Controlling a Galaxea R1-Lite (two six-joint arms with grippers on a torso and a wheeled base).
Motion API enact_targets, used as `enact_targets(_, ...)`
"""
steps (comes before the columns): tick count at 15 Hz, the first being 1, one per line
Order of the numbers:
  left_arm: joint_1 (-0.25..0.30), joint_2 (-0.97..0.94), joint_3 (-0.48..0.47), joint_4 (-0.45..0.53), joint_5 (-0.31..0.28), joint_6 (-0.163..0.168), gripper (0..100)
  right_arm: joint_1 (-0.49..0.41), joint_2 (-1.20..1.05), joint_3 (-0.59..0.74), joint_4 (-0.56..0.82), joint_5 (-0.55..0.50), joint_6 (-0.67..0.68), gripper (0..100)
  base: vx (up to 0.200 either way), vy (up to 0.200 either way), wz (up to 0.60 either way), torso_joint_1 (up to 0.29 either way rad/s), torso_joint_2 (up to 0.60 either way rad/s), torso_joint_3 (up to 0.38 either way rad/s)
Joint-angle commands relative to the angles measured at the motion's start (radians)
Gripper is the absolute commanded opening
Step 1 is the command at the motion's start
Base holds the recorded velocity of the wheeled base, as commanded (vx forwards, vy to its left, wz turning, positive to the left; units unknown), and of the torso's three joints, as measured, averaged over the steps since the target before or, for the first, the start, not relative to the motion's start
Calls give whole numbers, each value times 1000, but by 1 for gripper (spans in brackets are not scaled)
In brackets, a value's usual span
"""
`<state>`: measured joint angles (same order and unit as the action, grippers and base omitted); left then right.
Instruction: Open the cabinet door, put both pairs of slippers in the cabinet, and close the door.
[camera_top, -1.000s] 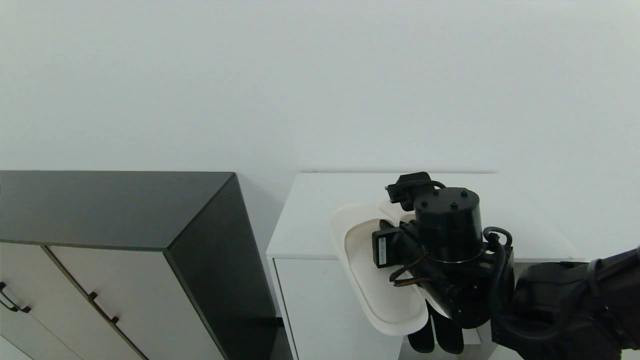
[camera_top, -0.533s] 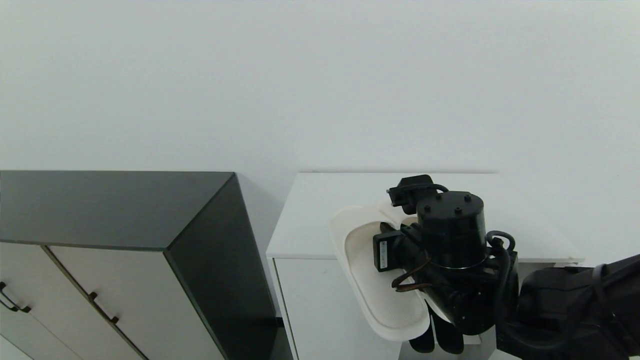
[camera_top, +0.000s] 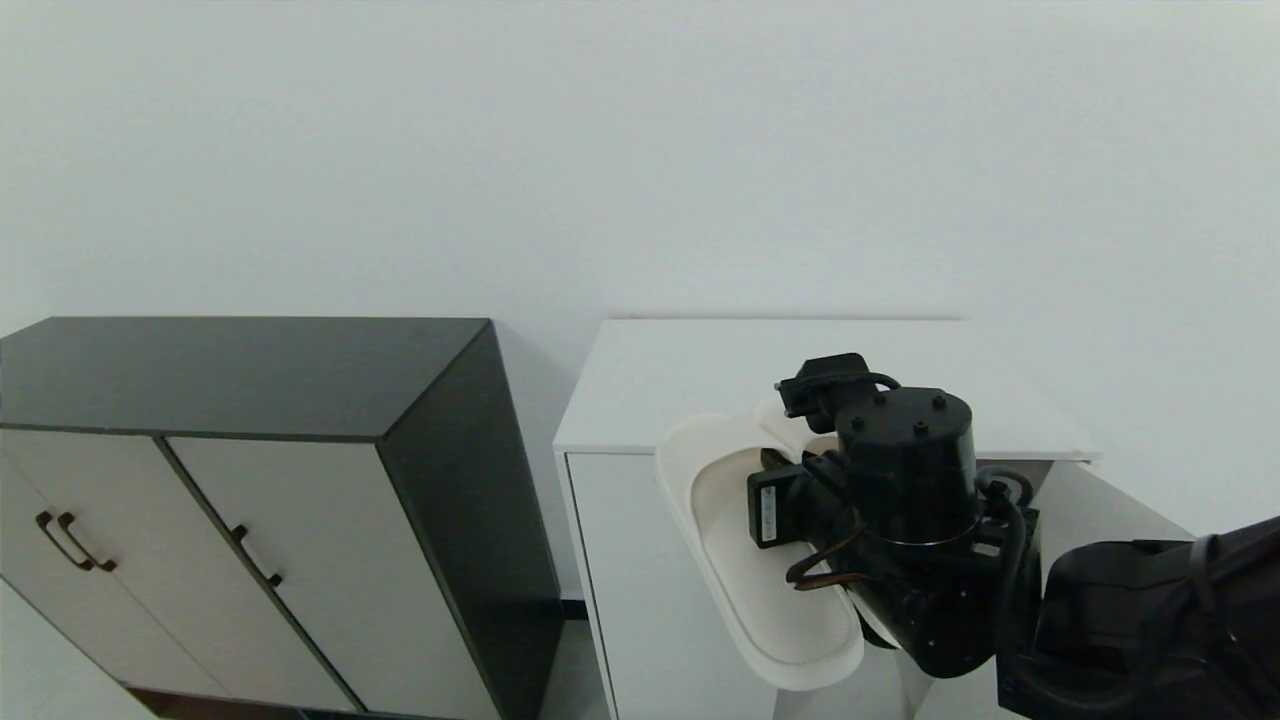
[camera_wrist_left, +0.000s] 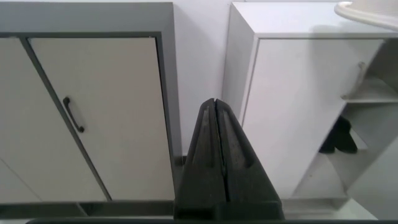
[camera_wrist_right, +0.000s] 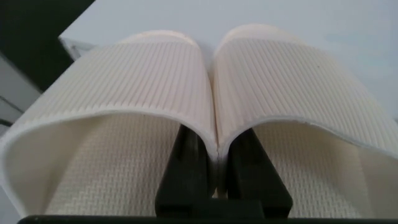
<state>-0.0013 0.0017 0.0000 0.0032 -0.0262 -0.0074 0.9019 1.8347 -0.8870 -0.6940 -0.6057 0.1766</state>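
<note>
Since the right gripper clamps 2 cream slippers by their touching straps, 1 grasp carries both; left gripper is closed, empty.

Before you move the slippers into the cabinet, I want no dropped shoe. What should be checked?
1. Grip: right tool shut on cream slippers, both straps pinched: ok.
2. White cabinet open, shelves showing: ok.
3. Dark pair already inside, low down: ok.
4. Room on upper shelf: cannot tell.
5. Left tool shut, holding nothing: ok.
</note>
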Motion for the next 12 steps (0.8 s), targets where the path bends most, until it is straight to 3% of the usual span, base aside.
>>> enact_targets(1, 0, 0, 0, 0, 0, 0, 0, 0, 5, 3, 1, 0, 0, 0, -200, 0, 0, -2, 2, 2)
enact_targets(4, 0, 0, 0, 0, 0, 0, 0, 0, 3, 14, -1, 0, 3, 0, -200, 0, 0, -1, 5, 2)
enact_targets(12, 0, 0, 0, 0, 0, 0, 0, 0, 5, 23, -1, 1, 3, 0, 0, 0, 0, 0, 0, 0)
